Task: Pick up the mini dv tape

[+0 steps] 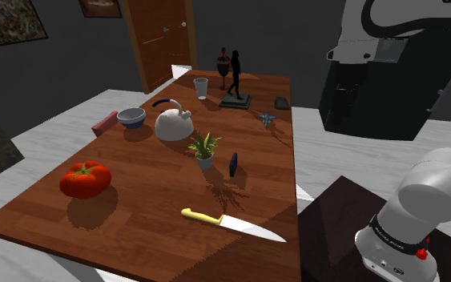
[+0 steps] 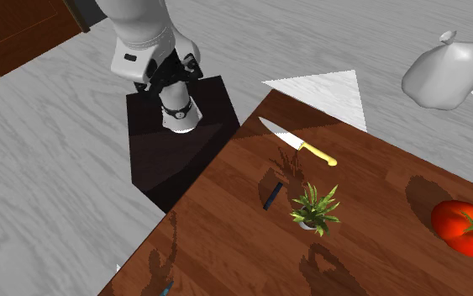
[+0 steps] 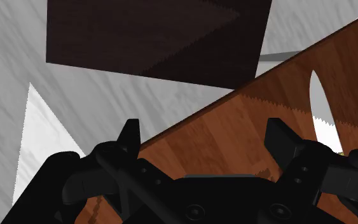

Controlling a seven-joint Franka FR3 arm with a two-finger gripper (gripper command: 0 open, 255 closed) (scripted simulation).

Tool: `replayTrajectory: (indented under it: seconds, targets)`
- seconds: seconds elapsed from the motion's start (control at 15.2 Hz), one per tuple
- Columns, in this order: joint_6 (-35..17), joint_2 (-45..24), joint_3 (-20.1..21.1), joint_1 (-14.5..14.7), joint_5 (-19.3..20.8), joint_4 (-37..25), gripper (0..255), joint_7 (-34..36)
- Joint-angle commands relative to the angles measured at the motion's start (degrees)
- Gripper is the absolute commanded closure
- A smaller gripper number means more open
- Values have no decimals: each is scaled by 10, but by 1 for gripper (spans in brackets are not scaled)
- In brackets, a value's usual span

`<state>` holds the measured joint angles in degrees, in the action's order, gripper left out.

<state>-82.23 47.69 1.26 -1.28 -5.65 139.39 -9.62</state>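
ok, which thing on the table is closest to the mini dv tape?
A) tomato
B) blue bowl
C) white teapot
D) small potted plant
D: in the shoulder view the dark tape stands on edge right beside the potted plant, nearer than anything else on the table.

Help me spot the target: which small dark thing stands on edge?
The dark blue mini DV tape beside the potted plant; the grey slab near the far corner lies flat.
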Motion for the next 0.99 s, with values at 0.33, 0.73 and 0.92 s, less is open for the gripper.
replayTrajectory:
  seconds: [0.33,0.73,0.92]
  targets:
    - [-71,-51,79,-13,-54,6,0,137]
    - [-161,-149,167,-36,-91,-19,0,298]
    - [-204,-210,208,-52,-93,-44,0,380]
